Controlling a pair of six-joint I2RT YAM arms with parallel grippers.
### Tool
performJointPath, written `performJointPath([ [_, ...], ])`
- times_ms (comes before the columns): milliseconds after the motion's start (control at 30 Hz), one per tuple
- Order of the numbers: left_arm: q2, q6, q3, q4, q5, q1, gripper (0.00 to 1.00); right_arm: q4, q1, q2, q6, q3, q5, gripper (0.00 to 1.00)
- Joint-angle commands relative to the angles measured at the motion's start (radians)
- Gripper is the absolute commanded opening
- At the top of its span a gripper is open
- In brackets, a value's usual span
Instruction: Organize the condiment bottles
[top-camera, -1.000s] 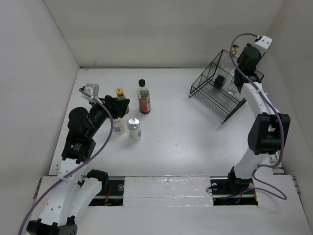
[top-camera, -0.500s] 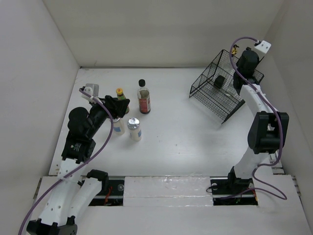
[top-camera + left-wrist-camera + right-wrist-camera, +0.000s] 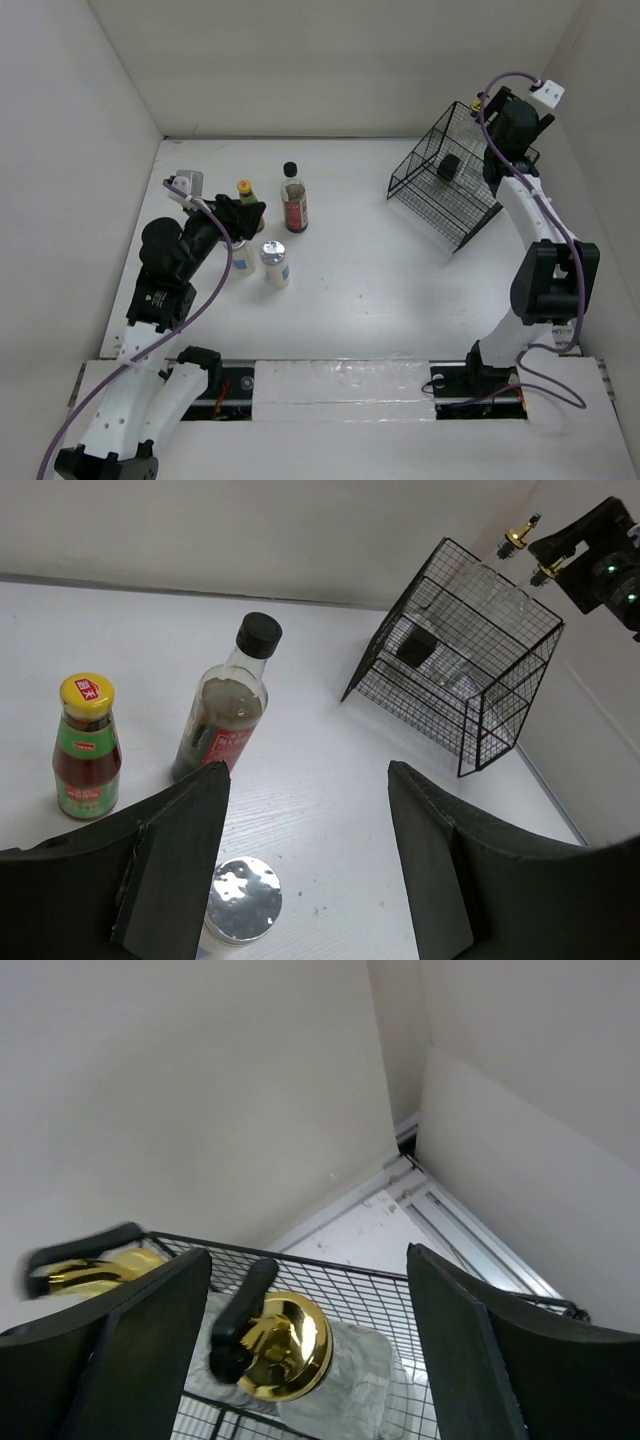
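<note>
Gold-pourer bottle (image 3: 285,1345) just beyond spread jaws

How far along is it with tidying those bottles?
Done: two gold-spouted glass bottles sit in the wire basket. In hand: nothing; the left gripper and right gripper are both open. Remaining: the yellow-capped bottle, black-capped bottle and two white bottles stand on the table.

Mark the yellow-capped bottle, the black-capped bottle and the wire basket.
yellow-capped bottle (image 3: 87,748): left wrist view, on its green label.
black-capped bottle (image 3: 225,710): left wrist view, on the glass body above the red label.
wire basket (image 3: 515,705): left wrist view, on its right side wall.
</note>
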Motion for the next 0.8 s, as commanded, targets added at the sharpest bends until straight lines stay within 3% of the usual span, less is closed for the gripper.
performJointPath([
  [0,-0.004,-0.007,-0.009,0.045,0.019,0.005,0.6,0.003,-0.005,-0.123,0.034,0.045,-0.052,0.85],
  [767,-0.013,-0.007,-0.009,0.045,0.019,0.005,0.6,-0.049,0.004,-0.358,0.043,0.025,-0.151,0.86],
])
